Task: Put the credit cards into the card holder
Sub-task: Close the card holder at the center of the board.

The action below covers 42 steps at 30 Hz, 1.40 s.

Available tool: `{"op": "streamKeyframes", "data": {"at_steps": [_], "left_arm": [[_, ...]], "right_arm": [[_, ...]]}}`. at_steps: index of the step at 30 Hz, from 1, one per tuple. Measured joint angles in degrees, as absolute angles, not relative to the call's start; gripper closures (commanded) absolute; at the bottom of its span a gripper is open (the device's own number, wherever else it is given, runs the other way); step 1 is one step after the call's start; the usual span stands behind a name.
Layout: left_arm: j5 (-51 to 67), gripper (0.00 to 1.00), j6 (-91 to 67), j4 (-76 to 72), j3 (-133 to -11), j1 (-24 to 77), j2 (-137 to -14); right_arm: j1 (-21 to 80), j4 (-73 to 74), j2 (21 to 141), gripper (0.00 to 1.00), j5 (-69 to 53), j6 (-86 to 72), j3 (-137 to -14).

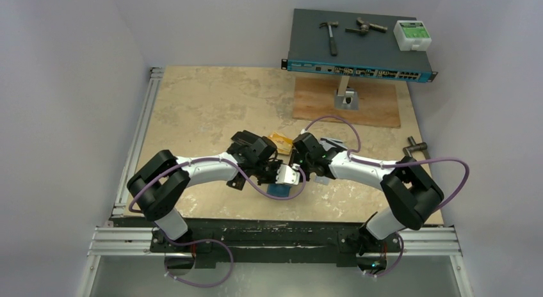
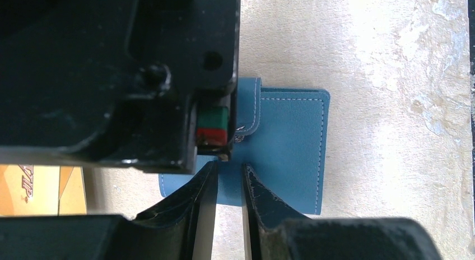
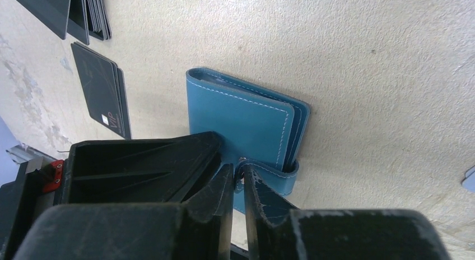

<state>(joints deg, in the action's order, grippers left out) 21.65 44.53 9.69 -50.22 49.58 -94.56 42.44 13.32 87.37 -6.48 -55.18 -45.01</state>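
The teal card holder [image 2: 291,148] [image 3: 241,114] lies folded shut on the table, between the two arms [image 1: 280,191]. My right gripper [image 3: 236,169] is shut on the end of its snap tab [image 3: 274,179], at the metal snap. My left gripper [image 2: 229,167] hovers over the holder's left part; its fingers stand a narrow gap apart with nothing between them. Orange credit cards [image 1: 280,141] [image 2: 33,187] lie just behind the grippers. A black credit card marked VIP [image 3: 103,100] and a stack of black ones [image 3: 84,13] lie to the left of the holder.
A network switch [image 1: 358,54] on a stand at the back carries a hammer [image 1: 331,34] and a white box [image 1: 412,34]. A wooden board [image 1: 378,105] lies under the stand. A metal handle [image 1: 415,145] sits at the table's right edge.
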Motion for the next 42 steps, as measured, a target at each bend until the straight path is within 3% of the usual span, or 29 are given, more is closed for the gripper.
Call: {"op": "streamKeyframes", "data": {"at_steps": [23, 30, 38, 42], "left_arm": [[21.82, 0.81, 44.49, 9.91, -50.22, 49.58, -94.56], [22.09, 0.81, 45.04, 10.09, -50.22, 49.54, -94.56], [22.15, 0.82, 45.80, 10.31, -50.24, 49.56, -94.54], [22.28, 0.82, 46.04, 10.39, -50.24, 49.56, -94.54]], "right_arm": [[45.23, 21.39, 90.54, 0.85, -1.56, -53.25, -50.76], [45.95, 24.99, 90.80, 0.69, 1.17, -52.42, -52.53], [46.44, 27.16, 90.80, 0.68, 3.16, -52.14, -53.65], [46.63, 28.23, 91.07, 0.62, 3.55, -51.83, -54.26]]}}
